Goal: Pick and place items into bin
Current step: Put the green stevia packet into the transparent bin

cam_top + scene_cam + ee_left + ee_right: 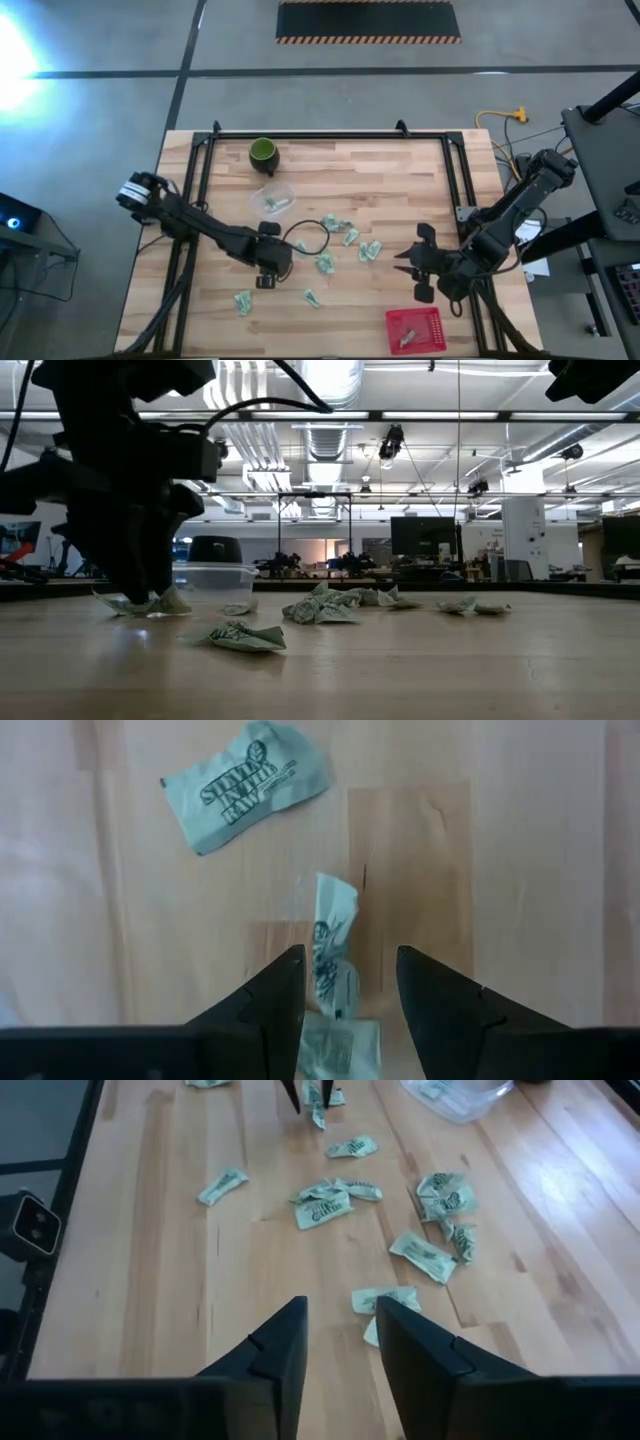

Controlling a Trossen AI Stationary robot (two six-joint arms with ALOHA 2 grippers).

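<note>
Butcher-block wood, pale and striped in planks, forms the table (400,190), edged by a black metal frame. Scattered across its middle lie small crinkled green-and-white packets (345,240), flat paper sachets, some creased or folded; one in the left wrist view reads as a printed sugar-substitute wrapper (245,785). A clear round plastic container (274,198) holds one or two packets, and a glossy dark green cup (263,152) stands just beyond it near the far edge. A red square mesh bin (415,329) sits at the near right edge with a pale packet inside.

The left gripper (348,990) is low over the table near the middle-left, its two dark wedge-shaped fingers apart with a crumpled packet (335,945) lying between them; whether the pads touch it cannot be made out. Another packet (338,1045) shows beneath the fingers, cut off by the picture's edge.

The right gripper (340,1345) hangs above the table's right side, just beside the bin, fingers parted with nothing between them; the nearest packet (385,1300) lies on the wood just past its tips.

In the low view the left arm is a dark silhouette with a packet showing at its fingertips.
</note>
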